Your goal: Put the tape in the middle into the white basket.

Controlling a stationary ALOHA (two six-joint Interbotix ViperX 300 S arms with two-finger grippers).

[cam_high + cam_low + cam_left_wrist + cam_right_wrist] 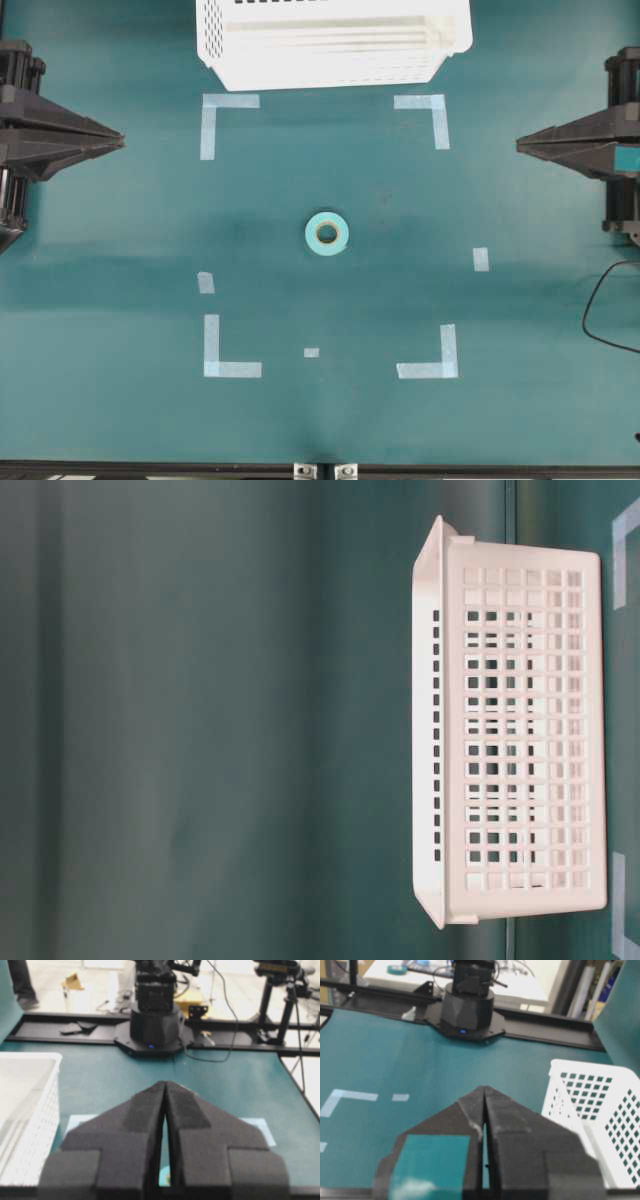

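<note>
At the centre of the green table (pixel 120 420), inside the square that the pale-blue corner strips (pixel 222 113) mark out, you see the tape (pixel 327 233) lying flat with its cardboard hole facing up; this way it cannot roll, and I think the marks are there so that it is always put at the same start place. Nothing touches it, and both arms are well apart from it. Your left gripper (pixel 120 141) waits at the left edge and your right gripper (pixel 520 146) at the right edge, each one pointing level toward the middle. On both, the two fingers are pressed together to a point with nothing between them, which the wrist views show clearly. The white basket (pixel 330 62) stands at the far edge of the table, beyond the marked square and well apart from the tape, with its open top upward, so a thing can be dropped in from above. I judge that the task is not yet begun. For the first move you must spread the fingers of one gripper and bring it over the roll. A flat roll is low, so the fingers could slip off its edge if they come too high.
</note>
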